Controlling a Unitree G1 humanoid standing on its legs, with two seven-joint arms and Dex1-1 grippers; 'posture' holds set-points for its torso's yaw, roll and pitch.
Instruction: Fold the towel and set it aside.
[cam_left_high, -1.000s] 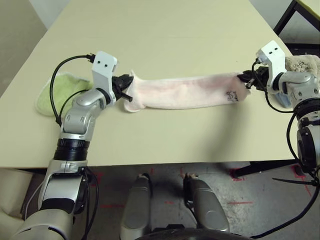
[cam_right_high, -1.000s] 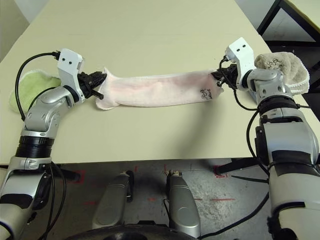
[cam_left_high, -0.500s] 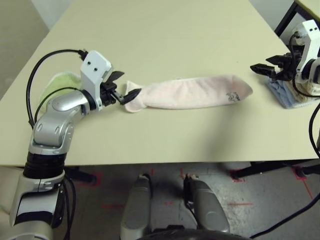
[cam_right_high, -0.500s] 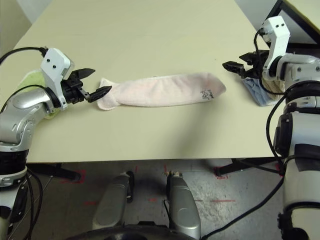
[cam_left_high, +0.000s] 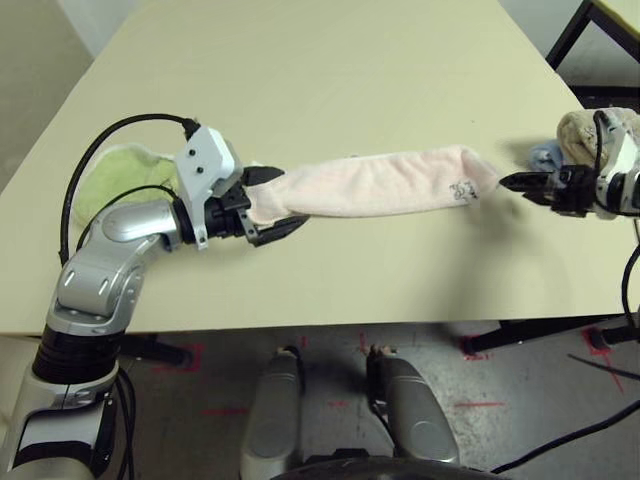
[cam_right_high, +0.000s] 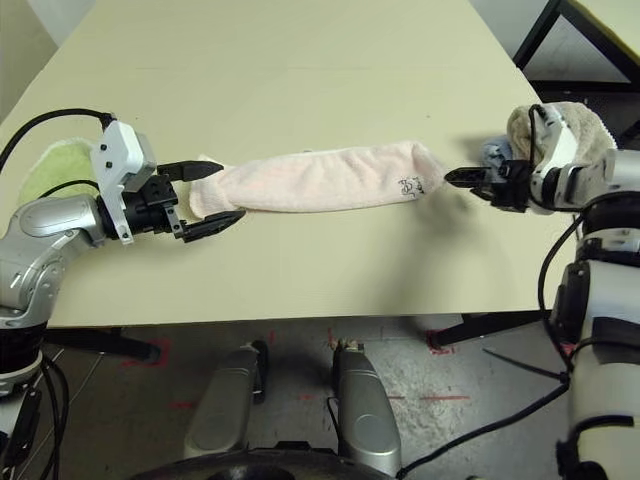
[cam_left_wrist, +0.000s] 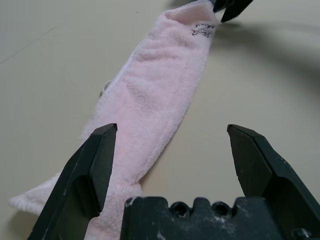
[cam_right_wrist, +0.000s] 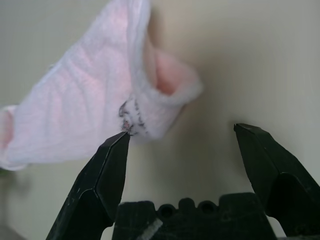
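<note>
The pale pink towel (cam_left_high: 370, 185) lies as a long narrow strip across the table (cam_left_high: 330, 60), with its dark embroidered mark (cam_left_high: 461, 190) near the right end. My left gripper (cam_left_high: 272, 203) is open, and its two fingers straddle the towel's left end (cam_left_wrist: 122, 165). My right gripper (cam_left_high: 516, 182) is open too, with its tips just off the towel's right end (cam_right_wrist: 165, 100). One right fingertip (cam_right_wrist: 121, 142) sits close to the mark. Neither gripper holds the cloth.
A light green cloth (cam_left_high: 115, 185) lies behind my left arm near the table's left edge. At the right edge a beige cloth (cam_left_high: 585, 125) rests over a blue one (cam_left_high: 545, 155), behind my right gripper. A black frame (cam_left_high: 575, 35) stands beyond the far right corner.
A second ago both grippers were shut on the towel's ends. They let go and drew away, and have now come back to those ends with fingers spread.
</note>
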